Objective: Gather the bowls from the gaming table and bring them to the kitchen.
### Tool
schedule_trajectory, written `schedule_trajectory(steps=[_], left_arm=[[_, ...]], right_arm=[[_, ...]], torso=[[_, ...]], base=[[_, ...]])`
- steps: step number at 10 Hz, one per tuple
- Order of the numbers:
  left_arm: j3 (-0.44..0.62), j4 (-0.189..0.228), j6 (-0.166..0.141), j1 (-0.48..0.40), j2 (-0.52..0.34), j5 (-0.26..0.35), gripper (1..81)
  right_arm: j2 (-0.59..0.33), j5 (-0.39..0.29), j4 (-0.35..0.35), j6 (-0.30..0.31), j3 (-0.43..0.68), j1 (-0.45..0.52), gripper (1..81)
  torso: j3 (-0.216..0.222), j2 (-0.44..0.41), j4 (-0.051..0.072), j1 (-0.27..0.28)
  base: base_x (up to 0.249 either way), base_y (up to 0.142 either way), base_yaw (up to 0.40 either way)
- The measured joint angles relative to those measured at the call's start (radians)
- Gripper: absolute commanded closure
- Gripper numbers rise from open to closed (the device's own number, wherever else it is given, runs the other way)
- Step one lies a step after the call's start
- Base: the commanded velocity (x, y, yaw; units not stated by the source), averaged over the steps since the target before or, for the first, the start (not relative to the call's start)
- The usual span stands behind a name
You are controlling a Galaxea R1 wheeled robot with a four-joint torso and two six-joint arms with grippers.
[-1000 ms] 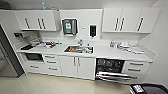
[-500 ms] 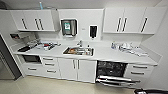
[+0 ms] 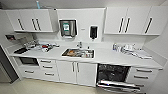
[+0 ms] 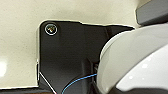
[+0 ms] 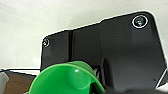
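While the head camera looks over the kitchen [image 3: 85,57], the nearest things sit right at the wrists: a white bowl [image 4: 135,60] looms large against the dark plate in the left wrist view, and a green bowl [image 5: 67,78] does the same in the right wrist view. Whether either gripper's fingers are apart or clamped on these bowls cannot be told. Beyond the pale floor [image 3: 37,87], a dishwasher [image 3: 112,77] stands open with its door dropped, among white lower cabinets [image 3: 75,72]. On the white worktop [image 3: 107,56] above, the steel sink [image 3: 78,53] holds some items, with clutter toward both ends. On the wall behind hang a paper towel dispenser [image 3: 67,28] and a dark soap dispenser [image 3: 93,32], between white upper cabinets [image 3: 132,21].
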Motion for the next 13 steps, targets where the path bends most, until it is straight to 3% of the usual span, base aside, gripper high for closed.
schedule_trajectory(steps=[7, 10, 13], left_arm=[[0.001, -0.003, 0.0, -0.026, 0.009, -0.009, 81.1], [0.0, -0.003, 0.0, 0.025, 0.002, 0.013, 81.1], [0.0, -0.003, 0.0, -0.011, 0.004, -0.004, 81.1]], right_arm=[[-0.003, 0.009, 0.0, 0.0, 0.0, 0.024, 81.1], [0.002, -0.01, -0.005, -0.001, 0.0, -0.021, 81.1], [-0.002, 0.003, -0.004, -0.001, 0.0, 0.011, 81.1]], torso=[[-0.001, 0.001, 0.0, 0.002], [0.0, 0.0, 0.0, 0.0], [0.0, -0.001, 0.0, 0.0]], base=[[0.184, -0.074, 0.0], [0.172, -0.076, 0.0], [0.172, -0.076, 0.0]])
